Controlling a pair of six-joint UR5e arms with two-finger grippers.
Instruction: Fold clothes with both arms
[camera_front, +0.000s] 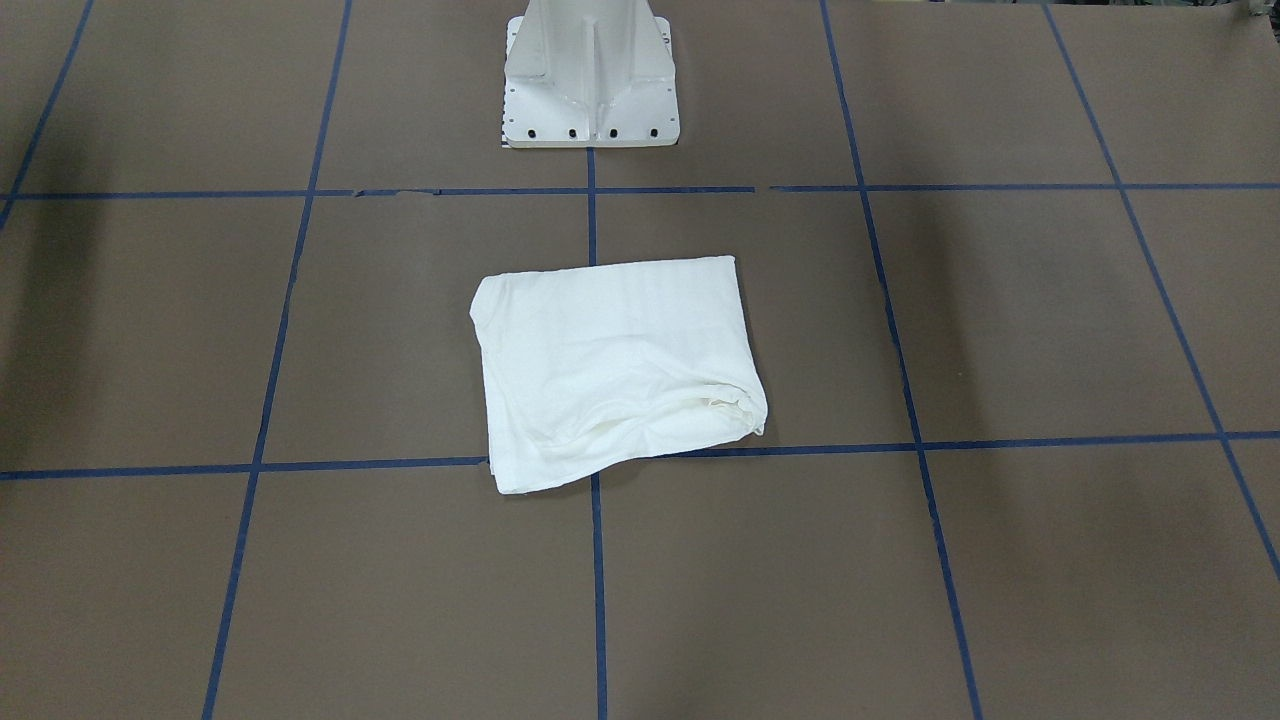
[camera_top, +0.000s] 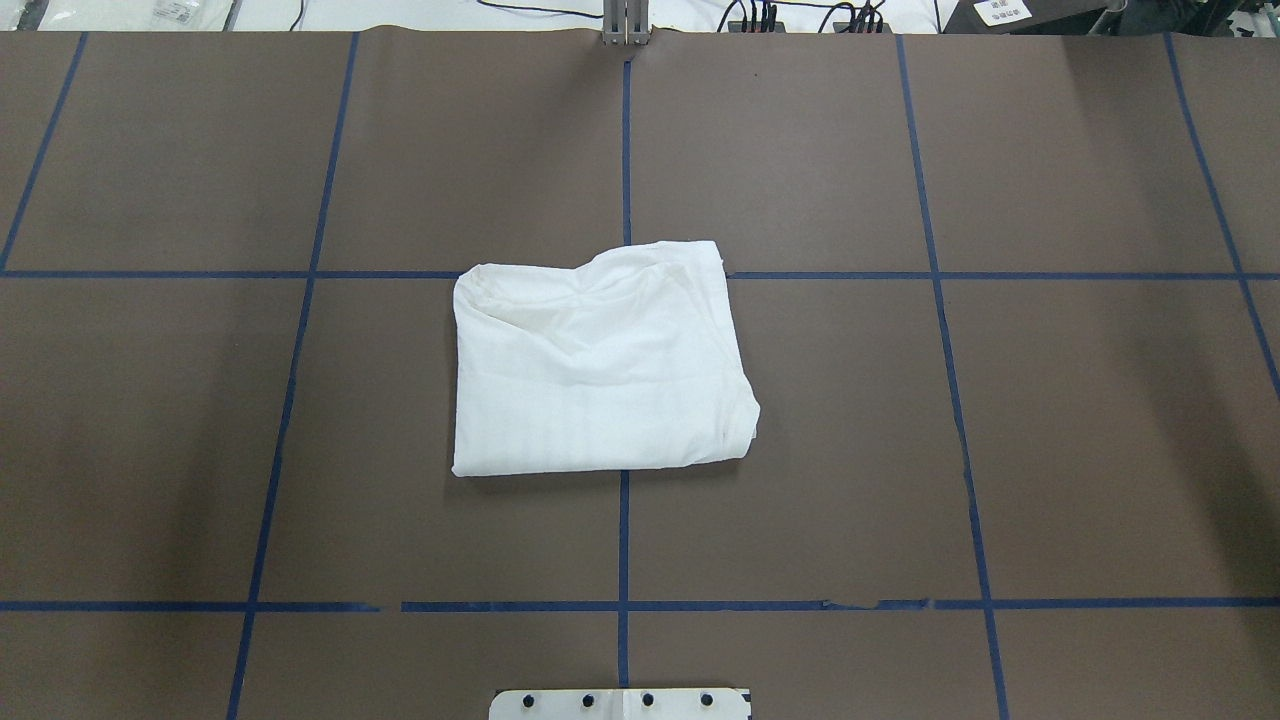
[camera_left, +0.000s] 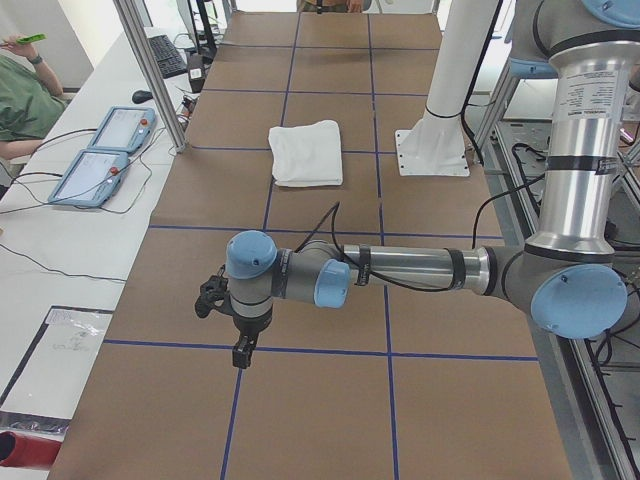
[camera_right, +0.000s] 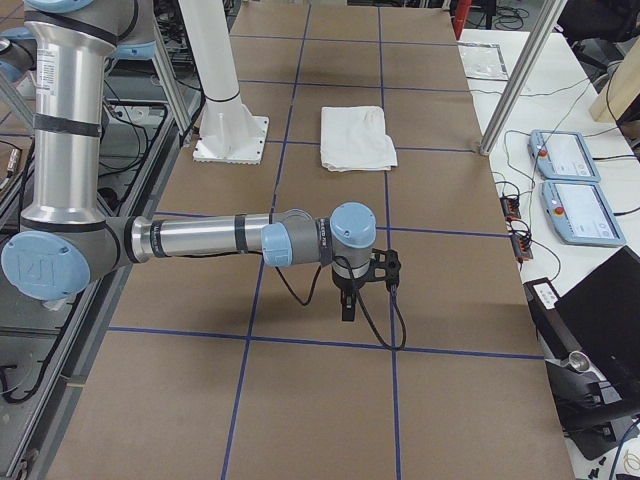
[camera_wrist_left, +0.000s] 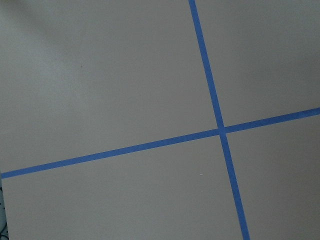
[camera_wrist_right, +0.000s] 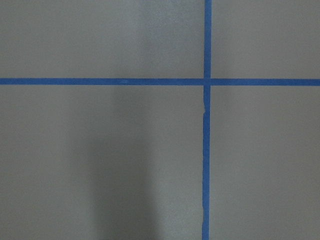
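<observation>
The white shirt (camera_front: 615, 370) lies folded into a compact rectangle at the table's middle, with no print or collar showing. It also shows in the overhead view (camera_top: 600, 360) and small in both side views (camera_left: 307, 152) (camera_right: 357, 137). The left gripper (camera_left: 243, 352) hangs low over the brown table near the left end, far from the shirt. The right gripper (camera_right: 347, 308) hangs low near the right end, also far from it. Both show only in the side views, so I cannot tell whether they are open or shut. Both wrist views show only bare table and blue tape lines.
The white pedestal base (camera_front: 590, 80) stands on the robot's side of the shirt. Blue tape lines (camera_top: 623, 540) grid the brown table. Teach pendants (camera_left: 105, 160) (camera_right: 570, 185) lie on side benches, an aluminium post (camera_left: 150, 70) stands at the table edge, and a person (camera_left: 20, 90) sits nearby.
</observation>
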